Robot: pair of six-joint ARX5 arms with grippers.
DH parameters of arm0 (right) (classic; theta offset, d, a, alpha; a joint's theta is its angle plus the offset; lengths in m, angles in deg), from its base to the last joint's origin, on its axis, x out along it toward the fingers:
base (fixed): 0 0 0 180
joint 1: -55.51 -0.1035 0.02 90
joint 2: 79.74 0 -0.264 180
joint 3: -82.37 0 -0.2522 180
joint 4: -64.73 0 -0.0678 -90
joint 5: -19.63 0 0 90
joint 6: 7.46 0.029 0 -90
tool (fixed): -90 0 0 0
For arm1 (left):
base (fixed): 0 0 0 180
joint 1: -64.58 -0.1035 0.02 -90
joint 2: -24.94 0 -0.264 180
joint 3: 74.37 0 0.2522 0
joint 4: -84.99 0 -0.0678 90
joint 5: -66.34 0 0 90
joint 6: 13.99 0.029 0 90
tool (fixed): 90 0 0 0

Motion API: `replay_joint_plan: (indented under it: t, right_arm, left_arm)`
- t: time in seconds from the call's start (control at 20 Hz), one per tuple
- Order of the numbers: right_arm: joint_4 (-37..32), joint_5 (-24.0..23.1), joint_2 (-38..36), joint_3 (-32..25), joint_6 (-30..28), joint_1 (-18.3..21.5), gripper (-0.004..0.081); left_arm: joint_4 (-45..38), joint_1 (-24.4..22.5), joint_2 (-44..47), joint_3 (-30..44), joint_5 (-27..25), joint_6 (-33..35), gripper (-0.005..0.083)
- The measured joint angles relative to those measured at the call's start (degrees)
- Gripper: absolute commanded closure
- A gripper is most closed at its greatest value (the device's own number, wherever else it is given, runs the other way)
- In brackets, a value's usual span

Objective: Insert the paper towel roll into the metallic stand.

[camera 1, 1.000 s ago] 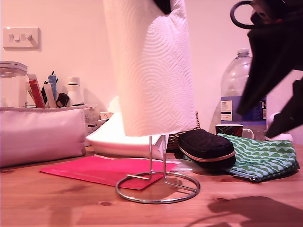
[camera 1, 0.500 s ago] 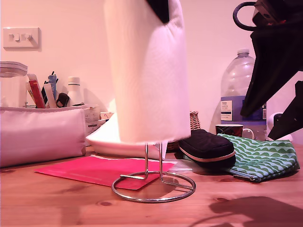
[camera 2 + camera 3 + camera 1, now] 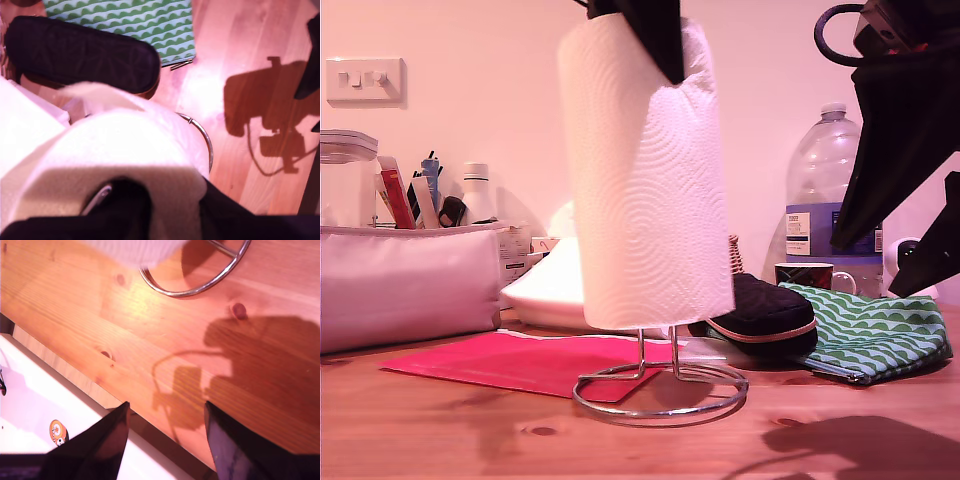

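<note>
Paper towel roll [image 3: 650, 180] hangs upright, threaded most of the way down the metallic stand [image 3: 660, 383]; only a short bit of the wire loop shows betw. the roll's lower edge and the ring base, which sits on the wooden table [image 3: 450, 430] near the exterior view's middle. My first gripper [image 3: 650, 30] has the roll pinched at its top rim (one finger down the core, per its wrist view). My second gripper [image 3: 165, 415] hangs at the exterior view's right, jaws parted, holding nothing. Step in hand: lowering. Next move, I judge: straight down till the roll seats on the ring, then let go w/o tilting the stand.
</note>
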Motion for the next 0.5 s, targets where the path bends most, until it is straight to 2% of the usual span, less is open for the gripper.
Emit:
replay_joint_plan:
  t: [0.5]
  right_arm:
    - [0.0, 0.0, 0.0, 0.0, 0.0, 0.0, 0.0346]
  left_arm:
    - [-1.6, -0.4, -2.0, -0.5, 0.5, 0.1, 0.0796]
